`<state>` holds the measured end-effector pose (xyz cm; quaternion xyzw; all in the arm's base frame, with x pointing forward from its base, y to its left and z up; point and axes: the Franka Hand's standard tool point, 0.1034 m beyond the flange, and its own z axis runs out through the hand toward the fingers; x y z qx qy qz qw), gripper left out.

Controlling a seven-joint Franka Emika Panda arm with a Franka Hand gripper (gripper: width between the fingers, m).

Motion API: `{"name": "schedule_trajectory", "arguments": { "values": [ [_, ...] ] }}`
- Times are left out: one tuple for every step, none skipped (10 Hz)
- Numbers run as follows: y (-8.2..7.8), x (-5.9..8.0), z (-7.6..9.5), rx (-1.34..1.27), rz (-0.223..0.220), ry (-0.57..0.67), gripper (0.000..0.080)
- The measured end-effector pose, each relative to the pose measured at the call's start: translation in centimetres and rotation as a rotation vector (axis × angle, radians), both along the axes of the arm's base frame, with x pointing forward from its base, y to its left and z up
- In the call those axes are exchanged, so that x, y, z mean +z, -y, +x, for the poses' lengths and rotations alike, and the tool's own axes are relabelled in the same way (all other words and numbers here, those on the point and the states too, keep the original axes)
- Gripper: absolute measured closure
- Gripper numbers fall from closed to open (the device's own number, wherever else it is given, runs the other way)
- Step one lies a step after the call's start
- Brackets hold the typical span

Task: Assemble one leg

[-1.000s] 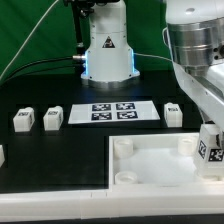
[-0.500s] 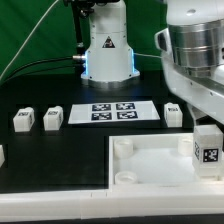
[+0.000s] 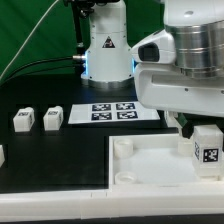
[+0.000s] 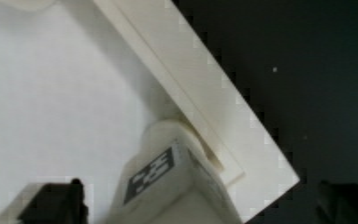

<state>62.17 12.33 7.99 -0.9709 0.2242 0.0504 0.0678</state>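
The leg (image 3: 205, 145), a small white block with a square marker on its face, stands upright at the corner of the large white tray-shaped piece (image 3: 150, 168) on the exterior view's right. My gripper (image 3: 198, 130) hangs right over it, mostly hidden by the arm's body. In the wrist view the leg (image 4: 158, 180) sits between the two dark fingers (image 4: 55, 202), against the tray's raised wall (image 4: 176, 75). A gap shows between finger and leg, so the gripper (image 4: 201, 208) looks open around the leg.
Two more white legs (image 3: 23, 120) (image 3: 53, 118) stand on the black table at the exterior view's left, and a third (image 3: 2, 155) shows at the left edge. The marker board (image 3: 110, 112) lies in front of the robot base (image 3: 108, 55).
The arm's wrist has turned a lot above the leg and now covers the leg that stood beside the marker board. The leg at the tray corner has hardly moved.
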Motion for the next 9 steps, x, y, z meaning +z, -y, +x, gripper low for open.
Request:
{"name": "schedule_trajectory", "arguments": {
  "values": [
    [0.05, -0.04, -0.01, 0.105, 0.002, 0.016, 0.015],
    [0.15, -0.07, 0.0, 0.222, 0.001, 0.033, 0.015],
    [0.3, -0.05, 0.07, 0.348, -0.005, 0.051, 0.015],
    [0.47, -0.03, 0.13, 0.469, -0.008, 0.067, 0.015],
    [0.55, -0.04, 0.16, 0.525, -0.004, 0.075, 0.015],
    [0.51, -0.06, 0.13, 0.503, -0.006, 0.072, 0.015],
    [0.52, -0.07, 0.12, 0.504, -0.006, 0.072, 0.015],
    [0.52, -0.08, 0.11, 0.504, -0.006, 0.072, 0.0153],
    [0.53, -0.09, 0.1, 0.504, -0.005, 0.072, 0.0153]
  ]
}}
